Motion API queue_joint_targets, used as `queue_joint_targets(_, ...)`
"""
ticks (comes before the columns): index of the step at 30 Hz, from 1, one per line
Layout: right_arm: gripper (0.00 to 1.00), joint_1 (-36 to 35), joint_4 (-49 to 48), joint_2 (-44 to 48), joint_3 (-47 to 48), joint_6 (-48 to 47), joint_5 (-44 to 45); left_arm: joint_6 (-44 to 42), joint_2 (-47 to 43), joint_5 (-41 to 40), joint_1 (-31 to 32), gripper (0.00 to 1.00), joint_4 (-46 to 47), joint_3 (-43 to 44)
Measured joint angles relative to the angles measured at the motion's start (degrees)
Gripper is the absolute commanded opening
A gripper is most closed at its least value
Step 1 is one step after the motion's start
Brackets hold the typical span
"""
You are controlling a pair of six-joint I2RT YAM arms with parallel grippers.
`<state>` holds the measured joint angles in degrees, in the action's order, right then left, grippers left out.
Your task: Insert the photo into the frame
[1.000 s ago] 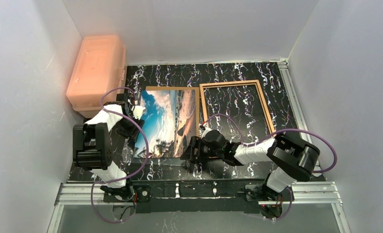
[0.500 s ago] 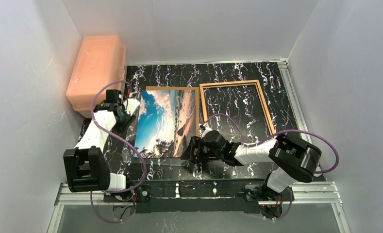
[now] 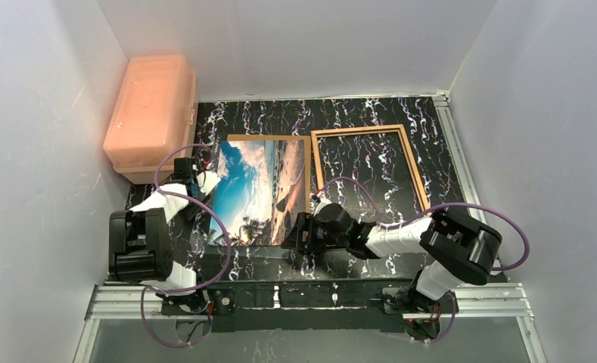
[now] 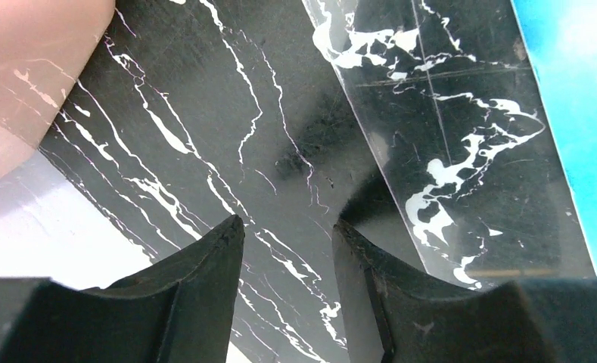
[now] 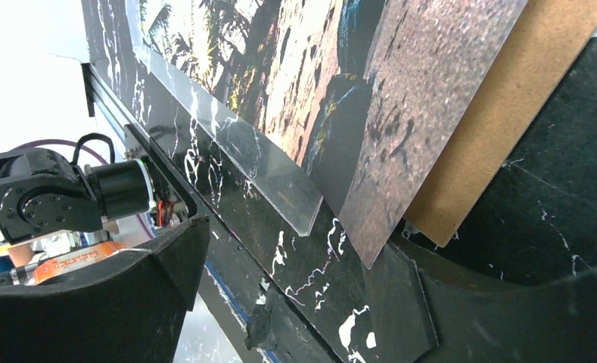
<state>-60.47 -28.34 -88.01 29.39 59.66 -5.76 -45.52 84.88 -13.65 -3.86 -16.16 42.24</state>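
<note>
The photo [image 3: 261,189] is a thin, glossy paper print. The board [image 5: 507,106] beneath it is matt brown and fibrous, like pressed card. The clear pane [image 4: 446,144] is smooth and shiny but finely scratched. At one o'clock the frame [image 3: 356,129] shows light, plain wood. The table [image 3: 280,117] is a smooth black sheet with white marble veining. At ten o'clock the box [image 3: 151,106] is cloudy peach plastic. The left gripper [image 4: 287,221] has matt black plastic fingers [image 4: 197,302].

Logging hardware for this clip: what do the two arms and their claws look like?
The left arm and right arm match: bulky black joint housings, white link covers, a looping purple cable on each. The left claw and right claw each have two matte black, wedge-shaped fingers. No markings are legible.
</note>
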Motion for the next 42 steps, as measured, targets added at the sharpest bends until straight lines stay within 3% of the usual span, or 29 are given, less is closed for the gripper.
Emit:
queue_joint_targets(9, 0.84, -1.3, 0.7, -2.1, 2.5, 0.1, 0.1, 1.7, -0.6, 2.6, -0.2, 0.44, 0.1, -0.2)
queue_joint_targets(19, 0.85, -2.3, 7.8, -1.0, 5.0, 1.7, 2.7, 3.9, -3.6, 11.6, -0.2, 0.44, -1.6, -1.4)
queue_joint_targets(28, 0.87, -2.4, 18.8, 3.0, 6.2, 1.9, 3.5, 5.8, -3.5, 14.0, 0.0, 0.43, -1.0, -1.4)
queue_joint_targets(42, 0.86, -2.3, 20.6, -0.9, 10.3, 2.1, 1.1, 7.6, -4.6, 16.0, 3.5, 0.42, -0.3, -2.5)
